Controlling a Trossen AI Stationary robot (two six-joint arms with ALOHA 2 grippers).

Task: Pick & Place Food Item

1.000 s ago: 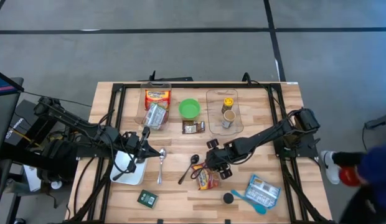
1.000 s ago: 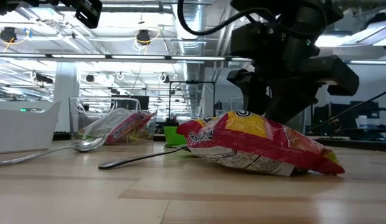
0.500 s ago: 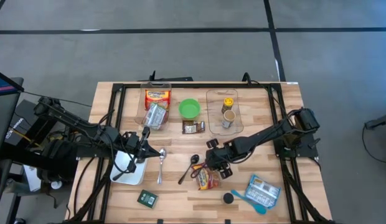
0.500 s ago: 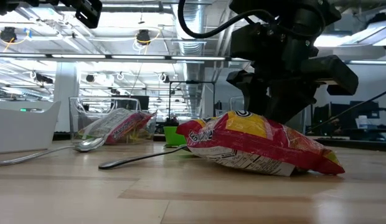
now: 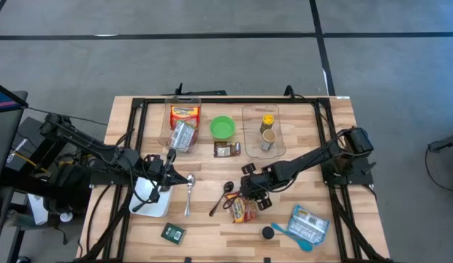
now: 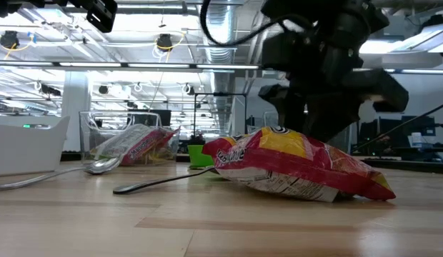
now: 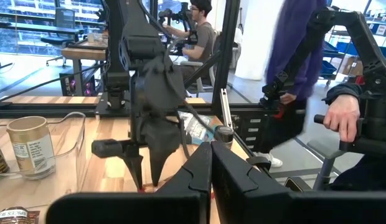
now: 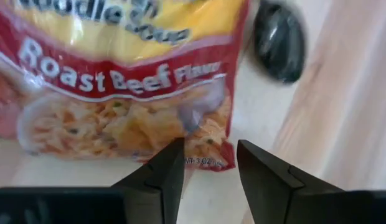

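My right claw (image 5: 250, 196) hangs parted over the noodle soup packet (image 5: 242, 210), low centre on the surface (image 5: 212, 237); clamping only its sealed edge risks slipping. Left claw (image 7: 210, 163) clenched.

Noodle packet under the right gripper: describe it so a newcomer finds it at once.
Start at the green bowl near the table's far edge and come toward the front edge, past the black spoon. The noodle packet lies flat there, below the right gripper. Unlike the blue pouch beside it, it is red and yellow.
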